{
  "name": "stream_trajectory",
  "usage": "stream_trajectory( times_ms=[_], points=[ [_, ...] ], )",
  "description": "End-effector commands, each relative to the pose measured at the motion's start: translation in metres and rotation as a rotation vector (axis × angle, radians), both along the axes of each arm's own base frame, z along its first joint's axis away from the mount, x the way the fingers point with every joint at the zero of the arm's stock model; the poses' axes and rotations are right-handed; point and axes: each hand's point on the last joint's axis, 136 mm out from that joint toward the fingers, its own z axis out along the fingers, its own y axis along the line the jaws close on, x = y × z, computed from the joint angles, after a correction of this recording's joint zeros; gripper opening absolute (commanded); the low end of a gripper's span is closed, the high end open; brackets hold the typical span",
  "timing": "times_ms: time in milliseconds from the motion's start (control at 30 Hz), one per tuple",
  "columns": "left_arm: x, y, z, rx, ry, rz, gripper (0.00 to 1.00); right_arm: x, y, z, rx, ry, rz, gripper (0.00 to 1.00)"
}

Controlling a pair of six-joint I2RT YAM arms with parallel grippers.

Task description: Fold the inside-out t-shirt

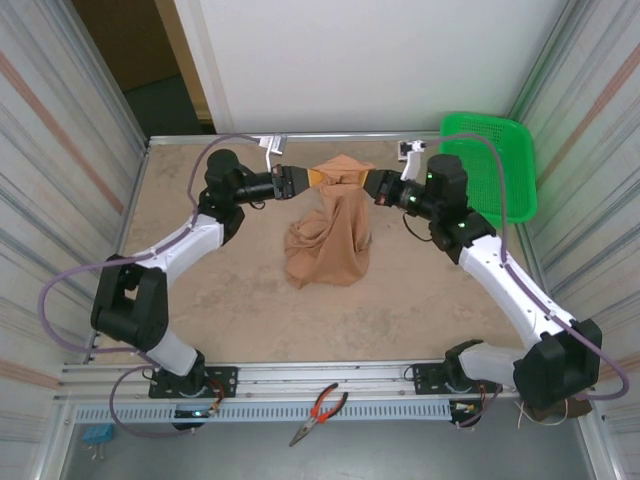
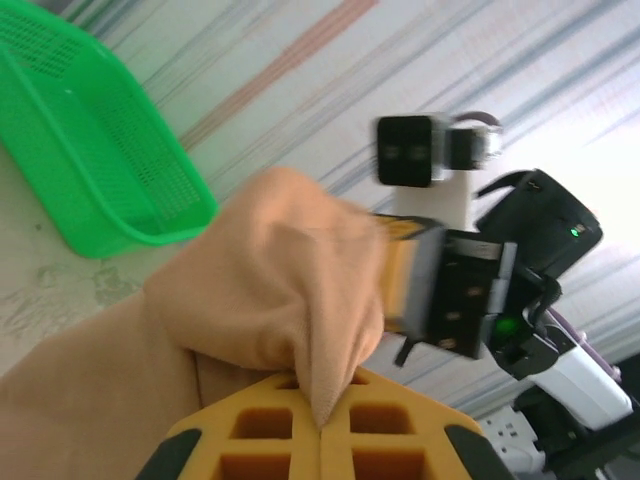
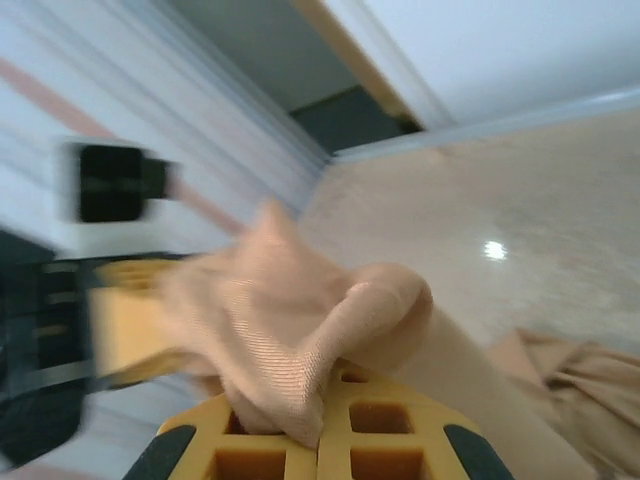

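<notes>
The tan t-shirt [image 1: 330, 235] hangs bunched between both arms above the middle of the table, its lower part draped on the tabletop. My left gripper [image 1: 305, 179] is shut on the shirt's upper edge from the left; its yellow fingers [image 2: 270, 435] pinch a fold of the t-shirt [image 2: 270, 290]. My right gripper [image 1: 368, 182] is shut on the upper edge from the right, and its yellow fingers [image 3: 370, 430] clamp the t-shirt [image 3: 290, 320]. The two grippers face each other closely. No white tag is visible.
A green plastic basket [image 1: 495, 165] leans at the back right corner. Red-handled pliers [image 1: 320, 410] lie on the front rail. Corrugated walls close in both sides, and bare tan tabletop [image 1: 250, 300] lies in front of the shirt.
</notes>
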Motion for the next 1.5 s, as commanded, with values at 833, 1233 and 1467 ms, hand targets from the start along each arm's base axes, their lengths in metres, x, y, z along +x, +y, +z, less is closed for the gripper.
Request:
stream_trajectory(
  times_ms=[833,1233,1467],
  points=[
    [-0.023,-0.001,0.007,0.654,-0.585,0.263,0.68,-0.042,0.024,0.028,0.166,-0.09,0.409,0.0],
    [-0.007,-0.022,0.002,0.687,-0.621,0.234,0.68,-0.046,0.033,0.022,0.162,-0.072,0.434,0.0],
    [-0.009,-0.039,-0.003,0.662,-0.645,0.147,0.3,-0.044,0.037,0.014,0.156,-0.056,0.442,0.0]
  ],
)
